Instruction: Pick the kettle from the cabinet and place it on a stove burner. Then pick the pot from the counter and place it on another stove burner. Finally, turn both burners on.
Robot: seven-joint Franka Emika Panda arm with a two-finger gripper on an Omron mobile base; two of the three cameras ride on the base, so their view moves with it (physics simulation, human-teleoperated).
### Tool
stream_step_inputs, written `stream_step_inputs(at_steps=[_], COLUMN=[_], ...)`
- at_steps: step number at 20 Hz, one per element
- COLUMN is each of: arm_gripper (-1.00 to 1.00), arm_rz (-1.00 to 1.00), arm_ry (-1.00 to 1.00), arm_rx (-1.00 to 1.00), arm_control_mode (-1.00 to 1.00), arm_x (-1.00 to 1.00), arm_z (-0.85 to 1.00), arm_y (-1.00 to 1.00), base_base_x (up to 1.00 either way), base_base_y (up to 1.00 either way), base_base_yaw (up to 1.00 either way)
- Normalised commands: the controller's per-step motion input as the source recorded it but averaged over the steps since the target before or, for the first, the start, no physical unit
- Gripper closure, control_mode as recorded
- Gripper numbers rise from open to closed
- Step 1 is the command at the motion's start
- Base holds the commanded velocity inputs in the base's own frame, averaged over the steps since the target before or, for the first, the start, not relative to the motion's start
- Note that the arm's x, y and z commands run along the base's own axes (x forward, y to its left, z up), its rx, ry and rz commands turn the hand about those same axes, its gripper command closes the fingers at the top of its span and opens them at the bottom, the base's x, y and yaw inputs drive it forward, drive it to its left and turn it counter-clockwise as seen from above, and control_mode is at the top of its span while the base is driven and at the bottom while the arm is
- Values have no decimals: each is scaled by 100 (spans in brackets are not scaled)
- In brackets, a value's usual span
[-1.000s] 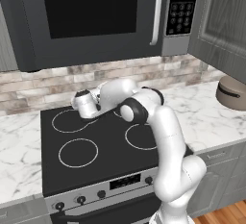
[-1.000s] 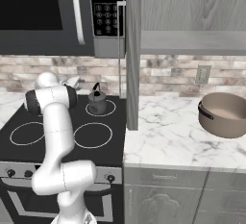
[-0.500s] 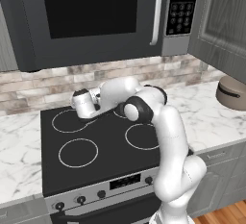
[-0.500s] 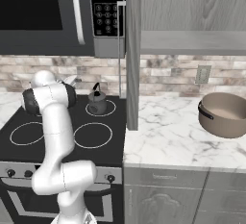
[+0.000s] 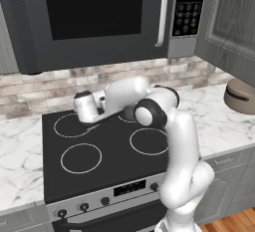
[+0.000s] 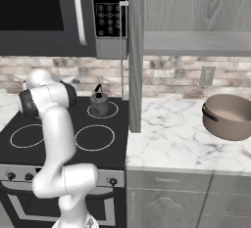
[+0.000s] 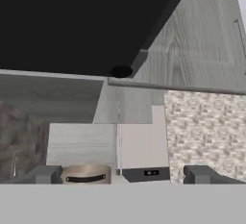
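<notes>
- Hovering over the back left of the stovetop (image 5: 107, 149), the gripper (image 7: 123, 175) has its fingers spread wide apart with nothing between them.
- Kettle (image 6: 99, 104) is already parked on a back burner (image 6: 110, 110), off to the gripper's side, close but not touching.
- Pot (image 6: 230, 116) sits way out on the counter (image 6: 166, 139), well apart from the gripper; hand cam catches it straight ahead between the fingertips.
- Cabinet (image 6: 196, 11) door hangs open above the counter.

The white arm (image 5: 174, 141) folds low and forward, its gripper (image 7: 123, 174) with jaws spread wide, holding nothing.
</notes>
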Motion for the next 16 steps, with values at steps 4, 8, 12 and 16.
stream_step_inputs(at_steps=[4,8,12,16], arm_gripper=[-100,-100,-100,-100], arm_rz=[0,0,0,0], arm_ry=[-19,-16,-14,-14], arm_rx=[1,1,2,2], arm_control_mode=[-100,-100,-100,-100], arm_x=[-49,-47,-57,-61], arm_z=[8,1,0,0], arm_y=[-13,-14,-15,-16], base_base_x=[0,0,0,0], base_base_y=[0,0,0,0], base_base_yaw=[0,0,0,0])
